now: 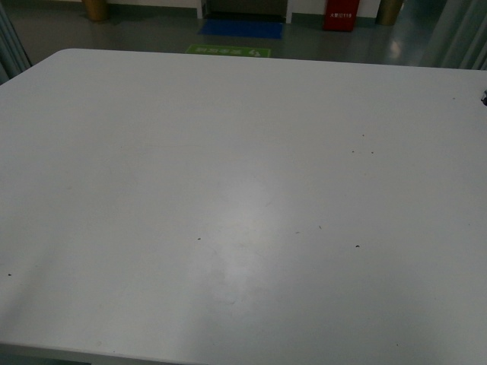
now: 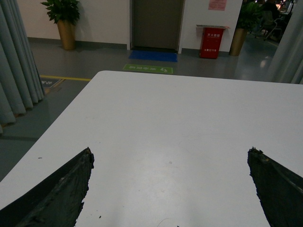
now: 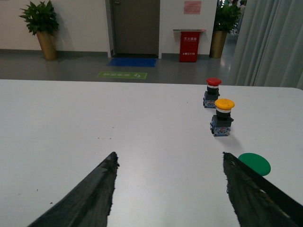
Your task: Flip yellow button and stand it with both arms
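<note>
Right wrist view was the only one in which the yellow button [image 3: 223, 117] was seen: it stood upright on the white table [image 3: 142, 123], cap up, long axis vertical, ahead of the right gripper [image 3: 168, 189] at about one o'clock and well apart from it. The right arm was judged the nearer. Both grippers' jaws were spread wide apart and held nothing; the left gripper [image 2: 170, 189] faced only bare table. One yellow button, one red button [image 3: 212, 92] just behind it and one green disc [image 3: 254, 163] at two o'clock were counted.
</note>
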Action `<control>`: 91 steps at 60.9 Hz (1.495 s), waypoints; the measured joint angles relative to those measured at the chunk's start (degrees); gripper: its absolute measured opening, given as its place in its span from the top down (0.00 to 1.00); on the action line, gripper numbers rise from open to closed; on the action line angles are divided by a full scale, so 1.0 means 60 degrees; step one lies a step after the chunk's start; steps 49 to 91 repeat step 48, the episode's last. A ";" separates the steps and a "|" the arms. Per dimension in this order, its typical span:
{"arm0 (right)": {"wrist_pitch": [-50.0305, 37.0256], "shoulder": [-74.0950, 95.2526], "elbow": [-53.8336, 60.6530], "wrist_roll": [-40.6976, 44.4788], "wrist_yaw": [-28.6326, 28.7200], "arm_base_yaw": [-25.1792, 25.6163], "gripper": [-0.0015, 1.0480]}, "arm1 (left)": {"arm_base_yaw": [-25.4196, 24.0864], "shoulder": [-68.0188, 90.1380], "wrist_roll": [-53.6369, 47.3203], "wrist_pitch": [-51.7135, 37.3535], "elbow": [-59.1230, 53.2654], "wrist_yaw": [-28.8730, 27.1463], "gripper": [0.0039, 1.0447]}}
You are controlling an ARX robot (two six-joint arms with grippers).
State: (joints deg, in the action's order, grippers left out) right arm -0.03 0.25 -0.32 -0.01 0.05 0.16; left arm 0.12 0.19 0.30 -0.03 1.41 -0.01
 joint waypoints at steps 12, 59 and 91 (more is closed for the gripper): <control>0.0000 0.0000 0.0000 -0.0004 0.0000 0.0000 0.08 | 0.0000 0.0000 0.0000 0.0000 0.0000 0.0000 0.06; 0.0000 0.0000 0.0000 -0.0004 0.0004 0.0000 0.07 | 0.0000 0.0000 0.0000 0.0000 0.0000 0.0000 0.06; 0.0000 0.0000 0.0000 -0.0004 0.0004 0.0000 0.07 | 0.0000 0.0000 0.0000 0.0000 0.0000 0.0000 0.06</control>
